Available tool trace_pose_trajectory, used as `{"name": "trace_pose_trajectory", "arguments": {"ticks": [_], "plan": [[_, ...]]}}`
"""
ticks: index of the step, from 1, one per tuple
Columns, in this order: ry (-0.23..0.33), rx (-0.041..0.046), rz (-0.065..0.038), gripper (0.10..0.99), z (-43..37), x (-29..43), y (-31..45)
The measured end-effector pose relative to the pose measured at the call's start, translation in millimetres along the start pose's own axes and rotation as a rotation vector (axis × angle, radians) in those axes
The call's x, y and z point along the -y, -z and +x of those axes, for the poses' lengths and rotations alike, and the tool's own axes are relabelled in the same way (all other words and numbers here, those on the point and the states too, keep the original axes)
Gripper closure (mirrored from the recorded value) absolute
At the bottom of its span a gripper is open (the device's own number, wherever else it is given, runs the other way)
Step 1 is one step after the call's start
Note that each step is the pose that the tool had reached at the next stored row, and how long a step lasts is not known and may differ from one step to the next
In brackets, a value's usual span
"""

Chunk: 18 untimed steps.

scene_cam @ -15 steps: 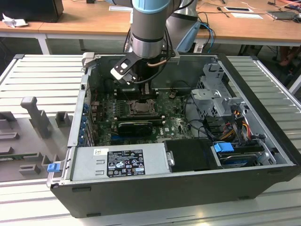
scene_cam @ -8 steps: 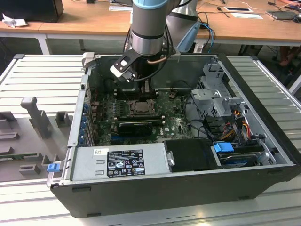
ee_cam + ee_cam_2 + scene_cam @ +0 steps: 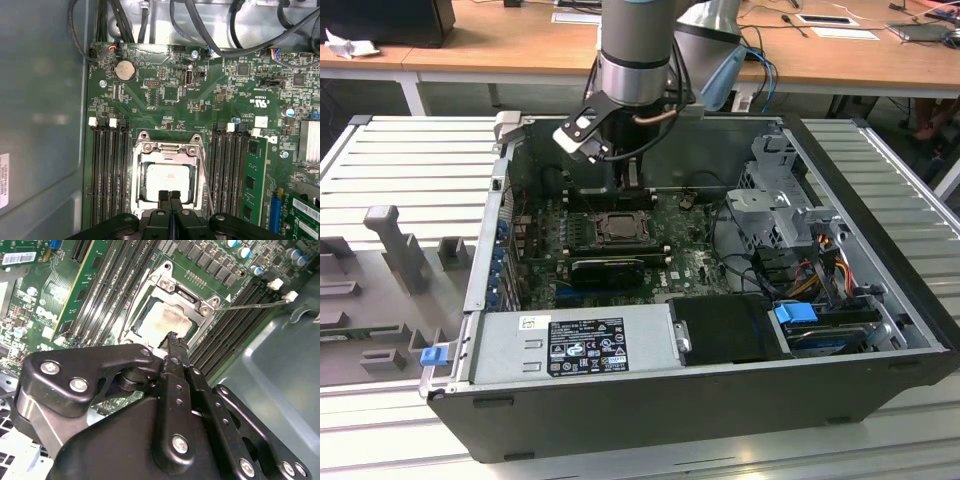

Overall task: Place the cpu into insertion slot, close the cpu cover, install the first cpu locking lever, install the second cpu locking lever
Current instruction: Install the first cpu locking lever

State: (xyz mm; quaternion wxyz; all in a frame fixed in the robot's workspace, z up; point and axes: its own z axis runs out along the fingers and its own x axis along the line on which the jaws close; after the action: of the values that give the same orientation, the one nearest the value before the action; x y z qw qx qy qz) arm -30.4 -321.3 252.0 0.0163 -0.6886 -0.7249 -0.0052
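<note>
Tool [image 3: 170, 199]: fingers clenched together, gripping nothing visible. Its tips are poised at one edge of the socket, and contact there is not discernible. The tool body cuts off that edge in both wrist views.
The cpu [image 3: 165, 177]: pale square seated in the insertion slot [image 3: 616, 229], seen through the window of the cpu cover [image 3: 168, 148], which lies flat over it.
Locking lever [image 3: 250, 303]: thin wire rod beside the socket; latched or free, cannot tell.
Memory slots [image 3: 107, 170]: flank the socket on both sides.
Computer case [image 3: 720, 390]: open, resting on the slatted bench [image 3: 400, 150].
</note>
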Motion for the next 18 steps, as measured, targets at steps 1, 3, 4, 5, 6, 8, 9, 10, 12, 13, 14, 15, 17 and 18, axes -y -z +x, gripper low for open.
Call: {"name": "trace_pose_trajectory", "arguments": {"ticks": [1,3,4,5,6,8,9,10,12,13,14,15,17,18], "plan": [[0.0,0.0,0.0,0.98,0.0,0.0,1.3],[0.0,0.0001,0.0,0.98,0.2,0.1,6.1],[0.0,0.0005,0.0,0.98,0.3,0.2,10.0],[0.0,0.0017,0.0,0.98,0.4,0.3,13.7],[0.0,0.0035,0.0,0.98,0.6,0.4,16.4],[0.0,0.0071,0.0,0.98,0.9,0.6,19.7],[0.0,0.0081,-0.001,0.98,1.0,0.8,21.2],[0.0,0.0095,-0.002,0.98,1.0,1.1,22.3],[0.001,0.0132,-0.01,0.98,1.1,1.8,22.6],[0.002,0.0154,-0.019,0.98,1.1,2.3,22.7],[0.002,0.0159,-0.028,0.98,1.1,2.9,22.6],[0.003,0.0162,-0.036,0.98,1.2,3.6,22.2],[0.006,0.0165,-0.036,0.98,1.2,3.8,22.0],[0.017,0.0163,-0.036,0.98,1.2,3.8,22.0]]}}
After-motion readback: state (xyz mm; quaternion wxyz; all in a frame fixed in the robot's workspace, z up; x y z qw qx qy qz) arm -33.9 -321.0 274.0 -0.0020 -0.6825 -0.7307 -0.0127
